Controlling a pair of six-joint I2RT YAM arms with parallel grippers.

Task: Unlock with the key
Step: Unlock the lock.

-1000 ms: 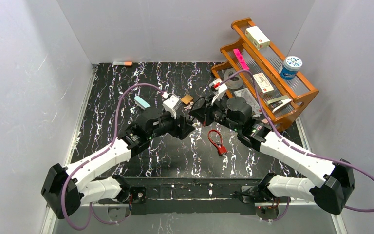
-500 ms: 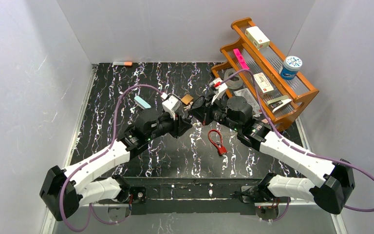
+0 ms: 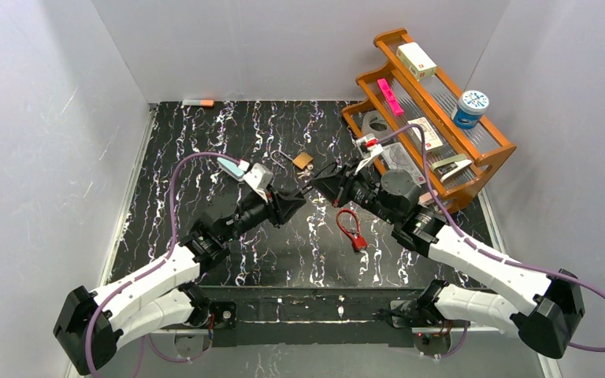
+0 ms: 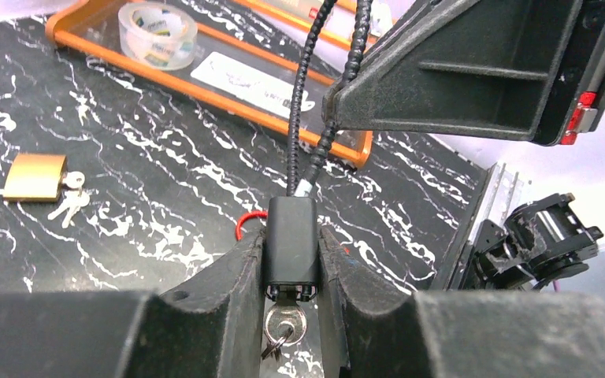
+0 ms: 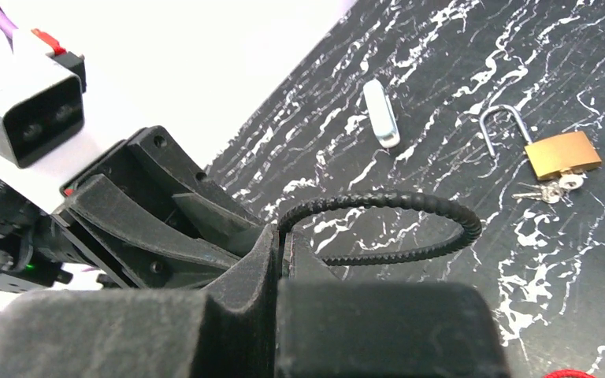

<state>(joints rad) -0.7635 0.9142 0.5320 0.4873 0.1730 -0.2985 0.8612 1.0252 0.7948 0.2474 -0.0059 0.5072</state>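
Black marbled worktop [image 3: 205,142] lies under both arms, which have drawn slightly apart since a second ago, likely a pull to test whether the lock releases. Above mid-worktop, the left gripper [image 4: 291,264] clamps the small black lock [image 4: 291,236]. The right gripper [image 5: 282,240] pinches its ribbed cable [image 5: 410,201]. A silver key [image 4: 284,325] sits in the lock's near end.

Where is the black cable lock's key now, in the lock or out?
In. The left wrist view shows the key seated in the lock body clamped by the left gripper.
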